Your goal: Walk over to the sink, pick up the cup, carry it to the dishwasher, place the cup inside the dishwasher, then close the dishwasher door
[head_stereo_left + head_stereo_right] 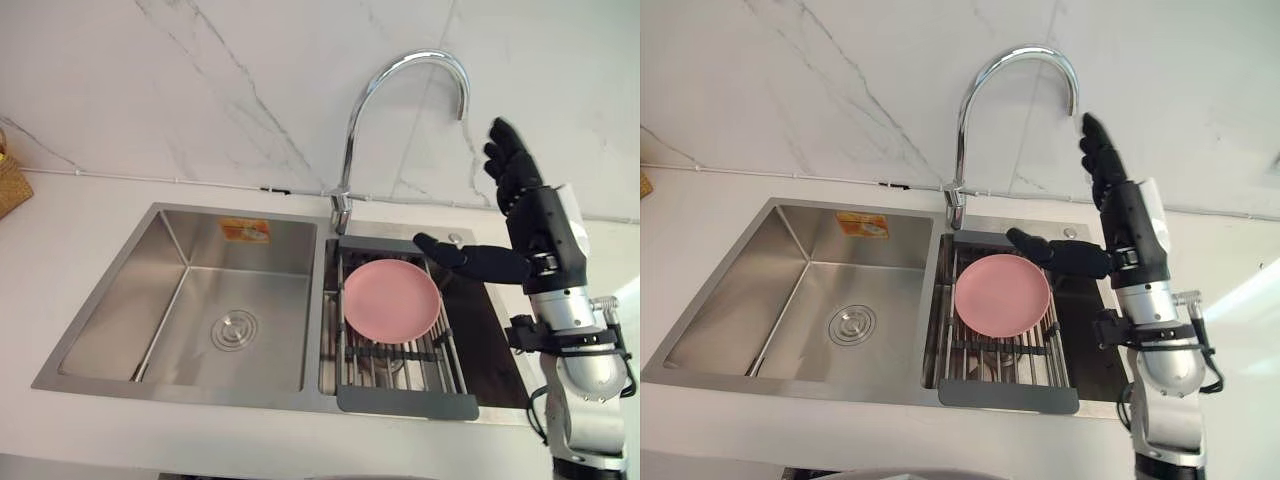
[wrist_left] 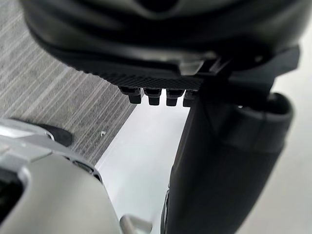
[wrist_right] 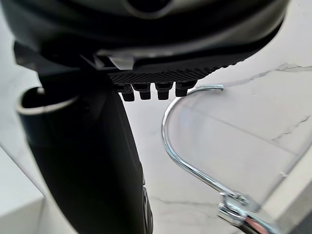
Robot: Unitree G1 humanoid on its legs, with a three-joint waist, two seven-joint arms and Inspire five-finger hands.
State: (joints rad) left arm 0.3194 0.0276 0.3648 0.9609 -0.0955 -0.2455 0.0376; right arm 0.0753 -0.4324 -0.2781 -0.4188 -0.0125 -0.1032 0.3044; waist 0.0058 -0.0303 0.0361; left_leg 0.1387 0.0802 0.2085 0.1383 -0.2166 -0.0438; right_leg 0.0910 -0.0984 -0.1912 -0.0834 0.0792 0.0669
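Your right hand [image 1: 525, 205] is raised just right of the faucet [image 1: 343, 205], palm turned toward it, its fingers [image 1: 505, 150] straight and spread, released and holding nothing; the thumb [image 1: 455, 255] sticks out sideways, low beside the faucet's base and above the far right rim of the plate [image 1: 391, 300], not touching it. The faucet stands at the back edge of the sink [image 1: 120, 310], on the divider between two basins. In front of the faucet and slightly to its right, the pink plate lies on a rack [image 1: 405, 402] that spans the right basin. Something pale shows beneath the rack bars in front of the plate; you cannot tell what it is. Left of the faucet, the other basin has a round drain [image 1: 233, 330] in its floor and an orange sticker [image 1: 245, 230] on its back wall. The white desk [image 1: 60, 230] surrounds the sink. Your left hand [image 2: 161, 29] hangs over grey carpet [image 2: 48, 87], fingers relaxed, grasping nothing.
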